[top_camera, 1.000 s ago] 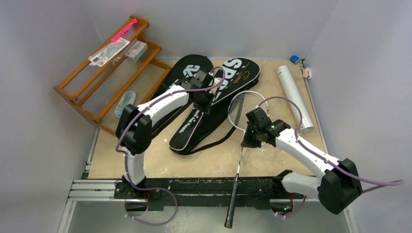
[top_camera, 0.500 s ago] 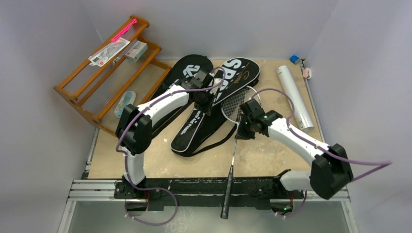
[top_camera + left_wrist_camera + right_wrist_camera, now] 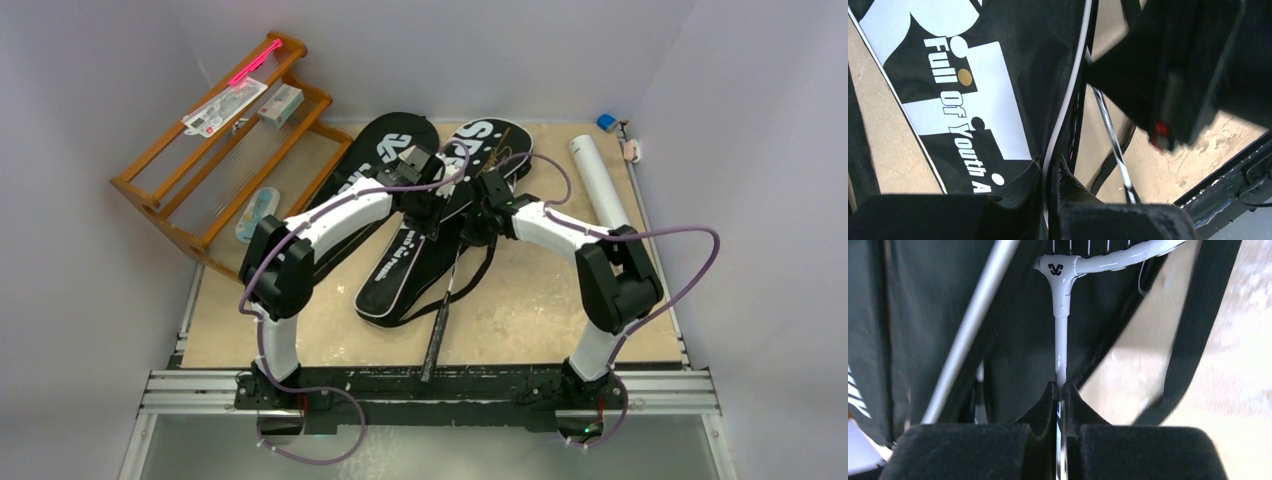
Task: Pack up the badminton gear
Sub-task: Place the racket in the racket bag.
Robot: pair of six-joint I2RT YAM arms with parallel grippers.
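My left gripper [image 3: 428,208] [image 3: 1050,172] is shut on the white-piped edge of the black cover lettered "SPORT" [image 3: 395,275] [image 3: 998,60], holding it up at mid-table. Right beside it, my right gripper [image 3: 478,222] [image 3: 1060,390] is shut on the white shaft of a racket [image 3: 1060,325] [image 3: 435,340]. The racket's head lies in among the cover's black cloth and is mostly hidden; its black handle points toward the near edge. The second black cover [image 3: 385,150] lies to the left. A long white tube [image 3: 605,190] rests at the right.
An orange-brown wooden rack [image 3: 215,150] with small packets [image 3: 225,105] and a pink stick [image 3: 255,62] stands at the back left. The cover's black strap [image 3: 1193,315] hangs beside the racket. The cover's white-piped edge crosses the cloth in the right wrist view.
My right gripper has carried the racket left and away from the arm bases, bringing its head from the open table into the cover. The left gripper has kept still on the cover's edge.
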